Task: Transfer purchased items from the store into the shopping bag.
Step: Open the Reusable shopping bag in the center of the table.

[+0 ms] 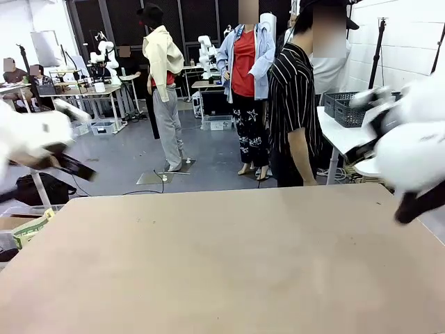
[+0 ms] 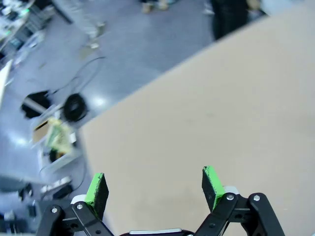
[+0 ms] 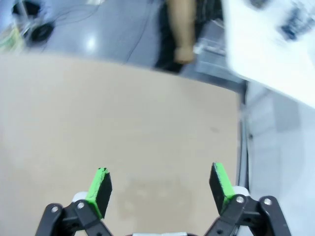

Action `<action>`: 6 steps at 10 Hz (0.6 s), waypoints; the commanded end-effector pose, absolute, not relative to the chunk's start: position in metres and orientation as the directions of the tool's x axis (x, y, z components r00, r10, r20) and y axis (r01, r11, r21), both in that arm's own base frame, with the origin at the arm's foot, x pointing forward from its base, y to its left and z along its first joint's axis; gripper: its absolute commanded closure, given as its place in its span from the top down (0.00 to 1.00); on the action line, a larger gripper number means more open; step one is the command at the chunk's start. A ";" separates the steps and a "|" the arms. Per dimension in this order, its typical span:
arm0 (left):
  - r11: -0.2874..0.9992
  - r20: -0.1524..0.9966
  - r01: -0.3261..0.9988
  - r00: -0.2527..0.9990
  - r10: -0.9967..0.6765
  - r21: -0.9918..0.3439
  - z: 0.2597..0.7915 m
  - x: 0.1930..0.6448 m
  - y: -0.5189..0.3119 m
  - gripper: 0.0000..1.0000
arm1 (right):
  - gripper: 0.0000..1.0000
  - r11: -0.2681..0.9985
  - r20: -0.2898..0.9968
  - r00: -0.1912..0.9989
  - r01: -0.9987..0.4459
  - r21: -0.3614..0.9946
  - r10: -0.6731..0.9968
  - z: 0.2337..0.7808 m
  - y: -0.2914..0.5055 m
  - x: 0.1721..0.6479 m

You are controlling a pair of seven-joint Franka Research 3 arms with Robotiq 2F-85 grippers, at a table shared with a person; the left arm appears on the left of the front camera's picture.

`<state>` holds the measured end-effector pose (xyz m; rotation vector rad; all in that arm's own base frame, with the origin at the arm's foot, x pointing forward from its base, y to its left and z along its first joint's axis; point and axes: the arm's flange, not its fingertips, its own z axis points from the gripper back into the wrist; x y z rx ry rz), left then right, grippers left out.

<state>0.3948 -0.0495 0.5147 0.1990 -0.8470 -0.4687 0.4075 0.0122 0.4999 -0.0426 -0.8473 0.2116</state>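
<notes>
Plain tan table (image 1: pixel 222 264), person's black shirt (image 1: pixel 292 90) with thin white stripes, green pads (image 2: pixel 93 189) on the left end effector (image 2: pixel 153 174).

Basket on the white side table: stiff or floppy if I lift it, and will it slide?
Probably stiff: the basket looks like moulded dark plastic with straight walls. Likely light for its size, given the perforated sides. Low and wide, it should slide on the side table rather than tip.
</notes>
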 end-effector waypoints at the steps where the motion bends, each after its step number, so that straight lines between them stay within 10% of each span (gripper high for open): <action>1: 0.946 0.692 0.125 0.654 -0.305 0.299 0.491 0.339 0.030 1.00 | 1.00 0.998 0.755 0.655 0.056 -0.022 -0.021 0.501 -0.089 0.419; 6: 0.999 0.773 -0.032 0.634 0.019 0.001 0.458 0.276 0.183 1.00 | 1.00 0.925 0.643 0.670 0.326 0.195 -0.371 0.405 -0.250 0.410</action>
